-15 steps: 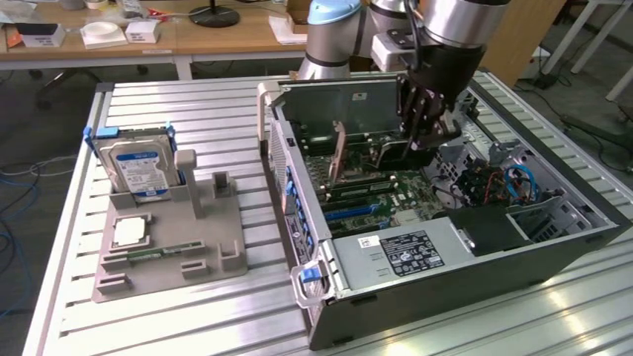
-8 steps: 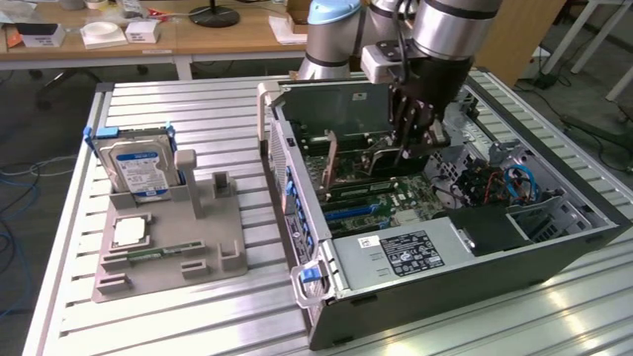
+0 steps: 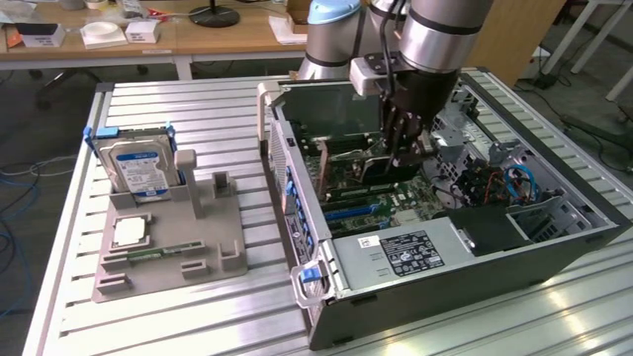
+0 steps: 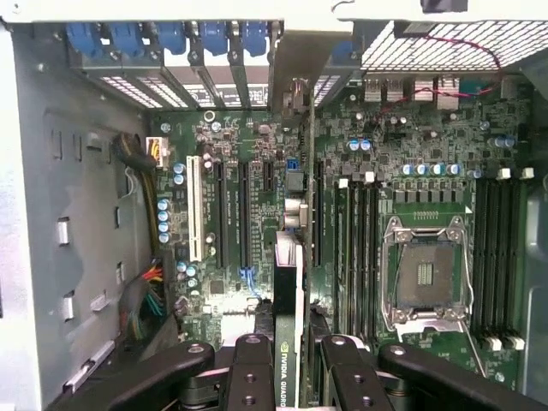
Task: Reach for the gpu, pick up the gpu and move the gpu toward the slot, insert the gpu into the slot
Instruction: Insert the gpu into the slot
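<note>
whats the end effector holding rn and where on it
The graphics card, clamped across its two faces by the end effector at the edge farthest from the motherboard, inside the computer case.

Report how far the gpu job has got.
Done: the gpu is picked up and carried into the open computer case. In hand: the gripper clamps it edge-on above the motherboard, near the expansion slots. Left: seating it; whether its edge has met a slot cannot be told.
</note>
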{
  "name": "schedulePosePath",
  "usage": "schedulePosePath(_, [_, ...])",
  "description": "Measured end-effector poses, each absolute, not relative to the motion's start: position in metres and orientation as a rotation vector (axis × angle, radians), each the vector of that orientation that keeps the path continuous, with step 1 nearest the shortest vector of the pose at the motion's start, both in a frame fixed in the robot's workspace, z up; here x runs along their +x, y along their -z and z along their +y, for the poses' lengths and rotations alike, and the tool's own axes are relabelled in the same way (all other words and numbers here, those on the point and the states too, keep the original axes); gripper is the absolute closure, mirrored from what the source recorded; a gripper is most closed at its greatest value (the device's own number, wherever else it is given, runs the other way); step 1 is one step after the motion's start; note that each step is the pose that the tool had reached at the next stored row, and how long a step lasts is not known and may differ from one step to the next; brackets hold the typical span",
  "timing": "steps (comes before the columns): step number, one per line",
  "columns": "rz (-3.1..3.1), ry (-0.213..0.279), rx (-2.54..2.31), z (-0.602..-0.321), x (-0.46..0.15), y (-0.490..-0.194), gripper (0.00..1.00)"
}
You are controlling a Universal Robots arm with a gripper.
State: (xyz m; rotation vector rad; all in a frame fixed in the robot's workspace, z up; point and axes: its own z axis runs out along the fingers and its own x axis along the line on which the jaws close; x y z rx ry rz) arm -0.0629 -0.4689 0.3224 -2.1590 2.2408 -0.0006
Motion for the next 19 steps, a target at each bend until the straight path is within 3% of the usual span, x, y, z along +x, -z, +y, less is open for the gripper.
schedulePosePath(19, [2.241,0.001,-2.159,-0.465,-0.067,-0.288,0.74])
